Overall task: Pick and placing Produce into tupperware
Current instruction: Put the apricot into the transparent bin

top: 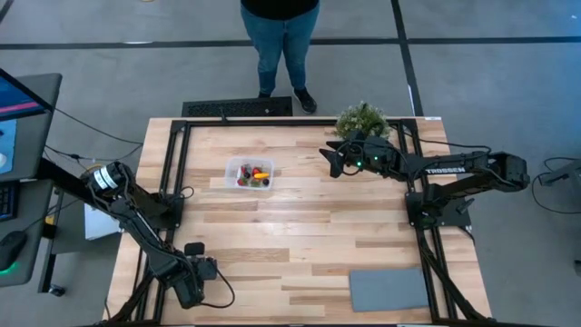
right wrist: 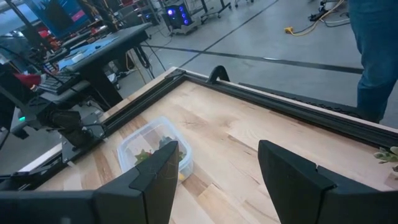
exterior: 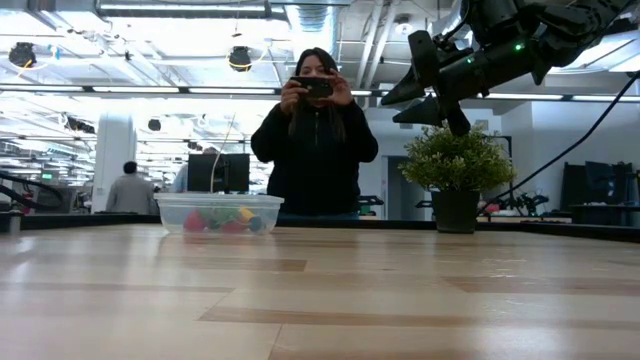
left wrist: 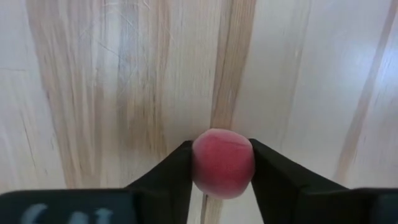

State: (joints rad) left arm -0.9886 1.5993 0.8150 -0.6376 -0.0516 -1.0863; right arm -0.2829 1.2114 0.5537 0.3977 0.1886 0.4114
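Observation:
The clear tupperware stands on the table's far-middle part, with red, yellow and dark produce inside it. It also shows in the low view and the right wrist view. My left gripper is at the table's near-left corner and is shut on a round red produce piece. My right gripper is open and holds nothing. It hangs high over the table, to the right of the tupperware and near the plant. My left gripper pinches the round red piece by its two opposite sides between the two fingers. The fingers point down toward the table's wood. Whether the piece is lifted clear or rests on the table, I cannot tell.
A bushy green plant in a dark pot stands at the far-right edge, just behind my right gripper. A flat grey mat lies at the near-right corner. A person stands beyond the far edge holding a phone. Black frame rails run along the table's sides.

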